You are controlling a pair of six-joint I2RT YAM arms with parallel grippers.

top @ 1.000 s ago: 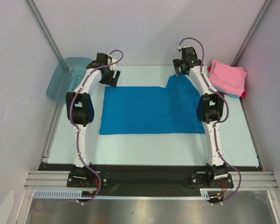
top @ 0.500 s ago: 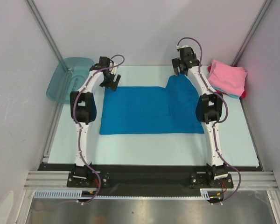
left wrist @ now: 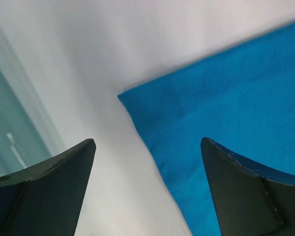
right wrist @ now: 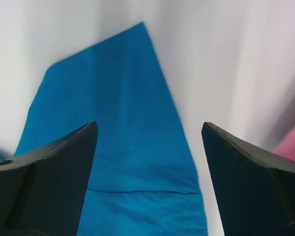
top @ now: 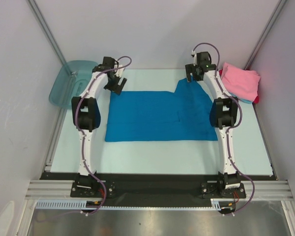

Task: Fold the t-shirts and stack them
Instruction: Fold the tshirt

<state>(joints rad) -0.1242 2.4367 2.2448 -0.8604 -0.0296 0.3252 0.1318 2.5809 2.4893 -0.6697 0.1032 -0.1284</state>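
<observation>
Both arms have barely moved. Stretched forward, the left hand [top: 116,84] hovers at the far-left corner of the blue t-shirt [top: 157,115], which lies flat on the surface [top: 162,152]. The right hand [top: 195,74] hovers over its sleeve. Both hands gape wide, holding nothing.

bright blue t-shirt [top: 152,115], pink t-shirt [top: 241,81], teal tub [top: 64,88]

Blue t-shirt [top: 157,117] spread flat, left fingers [top: 116,87] and right fingers [top: 189,76] by its far corners, apparently parted.

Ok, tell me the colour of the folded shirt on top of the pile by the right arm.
Pink, clearest in the top view.
</observation>
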